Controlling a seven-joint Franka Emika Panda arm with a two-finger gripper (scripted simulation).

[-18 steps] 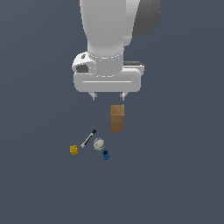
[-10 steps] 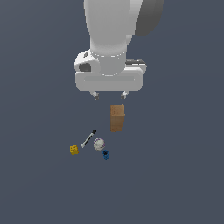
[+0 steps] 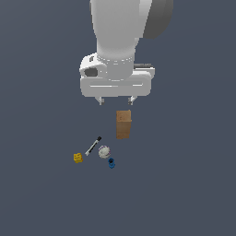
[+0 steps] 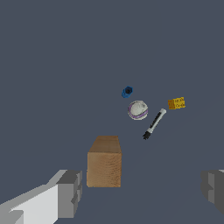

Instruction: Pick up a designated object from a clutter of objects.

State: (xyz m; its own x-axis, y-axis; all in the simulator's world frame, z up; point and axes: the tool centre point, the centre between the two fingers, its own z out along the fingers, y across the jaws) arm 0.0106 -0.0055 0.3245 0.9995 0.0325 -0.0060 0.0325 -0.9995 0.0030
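Note:
The designated object, a small whitish-grey ball [image 3: 104, 151] [image 4: 138, 110] with faint purplish marks, rests on the grey floor in the clutter. Around it lie a black-and-white marker pen [image 3: 93, 145] [image 4: 154, 124], a small yellow block [image 3: 78, 158] [image 4: 176, 103] and a tiny blue piece [image 3: 111, 162] [image 4: 127, 92]. A tall brown box [image 3: 123, 124] [image 4: 104, 161] stands upright beside them. My gripper [image 3: 116, 99] [image 4: 142, 192] hangs open high above the box, apart from everything, with nothing between its fingers [image 4: 69, 192].
The plain dark grey floor [image 3: 184, 184] stretches around the cluster in every direction. The arm's white body [image 3: 122, 41] fills the upper middle of the exterior view.
The arm and gripper have shifted slightly toward the exterior view's right. The objects on the floor have not moved.

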